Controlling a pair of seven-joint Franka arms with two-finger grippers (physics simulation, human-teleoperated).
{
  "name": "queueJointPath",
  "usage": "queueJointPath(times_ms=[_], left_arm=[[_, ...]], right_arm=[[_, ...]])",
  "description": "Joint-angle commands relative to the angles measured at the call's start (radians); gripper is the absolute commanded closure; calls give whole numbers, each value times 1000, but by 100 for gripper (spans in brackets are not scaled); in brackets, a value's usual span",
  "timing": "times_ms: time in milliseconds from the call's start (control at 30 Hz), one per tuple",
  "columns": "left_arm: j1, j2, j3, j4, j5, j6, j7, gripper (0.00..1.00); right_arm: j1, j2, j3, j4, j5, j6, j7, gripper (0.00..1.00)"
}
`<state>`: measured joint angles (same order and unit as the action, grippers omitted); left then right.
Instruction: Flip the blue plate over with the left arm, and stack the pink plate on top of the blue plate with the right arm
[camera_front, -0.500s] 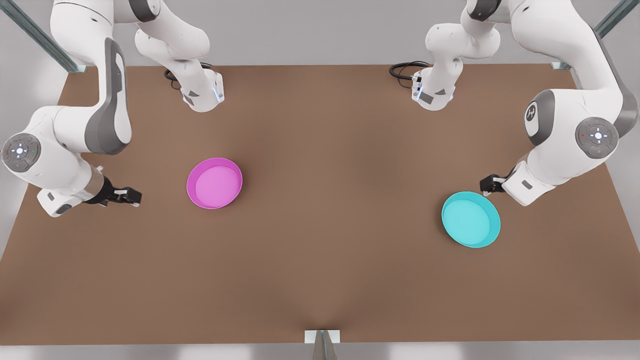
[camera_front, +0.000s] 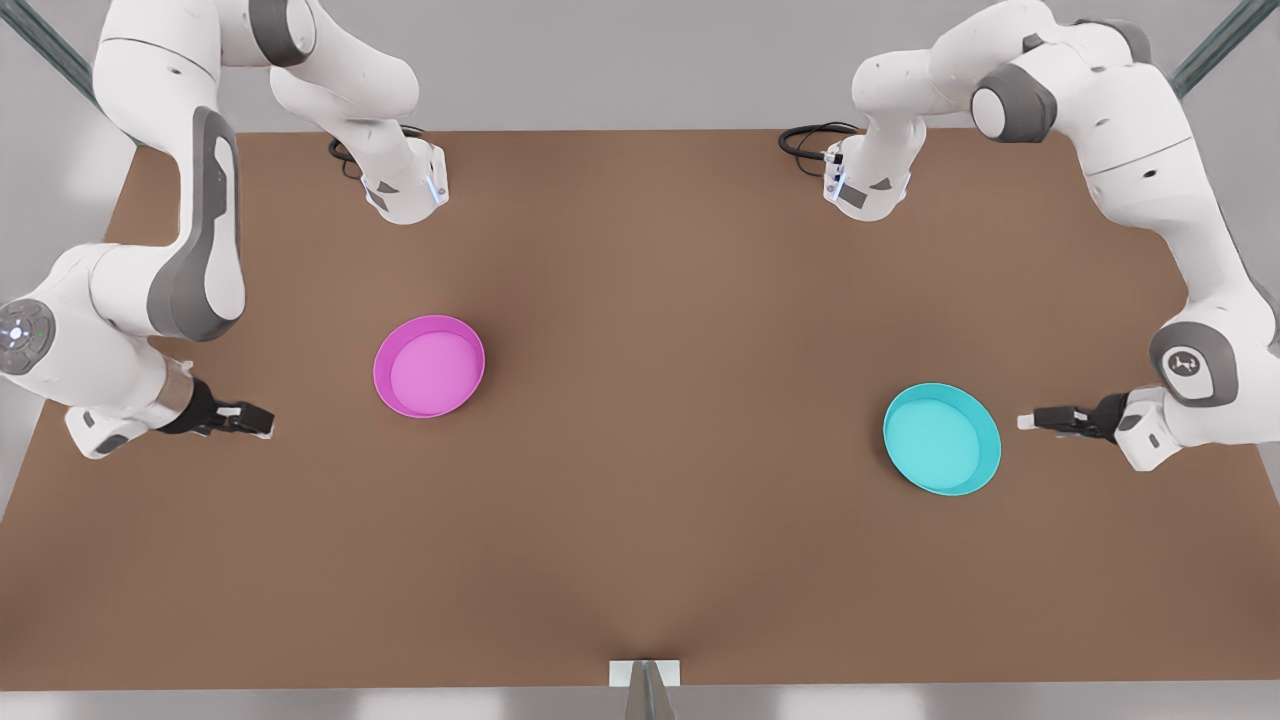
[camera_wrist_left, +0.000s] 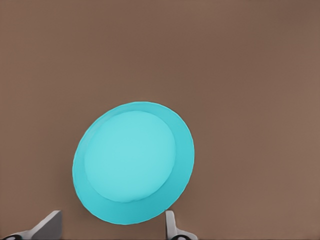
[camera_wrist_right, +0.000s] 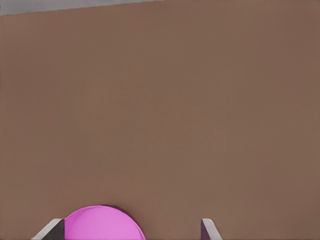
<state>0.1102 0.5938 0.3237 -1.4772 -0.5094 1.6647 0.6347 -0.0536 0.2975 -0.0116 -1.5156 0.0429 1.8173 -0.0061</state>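
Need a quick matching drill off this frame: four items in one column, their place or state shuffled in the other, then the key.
Items
1. blue plate
2. pink plate
3. left gripper
4. right gripper

Places or states
A. open, beside the turquoise rim, on the front view's right
B. rim up, on the front view's left half of the table
C. open, apart from the magenta rim, on the front view's left
D. rim up, on the front view's right half

Pairs: 1-D, 2-B, 3-A, 4-C

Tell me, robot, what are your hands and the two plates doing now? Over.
Left gripper open, beside blue plate, not touching. Right gripper open, short of pink plate. Both plates upright, far apart on table. Nothing between them.
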Motion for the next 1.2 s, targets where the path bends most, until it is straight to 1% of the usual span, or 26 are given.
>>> queueJointPath(times_ms=[0,33,100,200,267,300,467,667,767,800,833,867,900,1033,1167], left_arm=[[3,9,0,0,-90,1,11,0],[11,46,0,0,-103,30,48,0],[16,96,0,0,-103,76,91,0],[14,156,-2,2,-103,147,149,0],[14,187,-8,6,-103,185,149,0],[14,201,-12,6,-104,199,149,0],[11,241,-28,8,-106,225,151,0],[9,250,-28,-2,-95,211,181,0],[9,256,-26,-2,-93,195,217,0],[9,256,-28,-2,-92,195,220,8],[9,256,-28,-2,-92,195,224,23],[9,256,-26,-2,-92,187,224,31],[9,256,-26,-2,-92,187,226,33],[-6,251,-25,-2,-75,202,229,33],[-9,256,-25,-2,-74,210,229,39]], right_arm=[[-2,0,1,-4,0,6,0,0],[-8,-4,4,-34,0,34,0,0],[-9,-11,4,-34,-2,23,-2,0],[-52,-12,13,6,-15,-64,-40,0],[-51,-35,12,12,-23,-104,-35,0],[-54,-43,13,20,-64,-125,-35,0],[-72,-72,18,5,-48,-141,-57,0],[-38,-74,21,11,-58,-99,-63,0],[-37,-74,25,37,-51,-131,-84,0],[-41,-83,21,46,-31,-148,-78,0],[-38,-84,22,48,-32,-174,-87,0],[-40,-80,21,113,-35,-180,-83,0],[-52,-81,16,138,-34,-185,-87,0],[-40,-74,19,134,-35,-187,-91,0],[-52,-64,19,140,-28,-174,-84,0]])
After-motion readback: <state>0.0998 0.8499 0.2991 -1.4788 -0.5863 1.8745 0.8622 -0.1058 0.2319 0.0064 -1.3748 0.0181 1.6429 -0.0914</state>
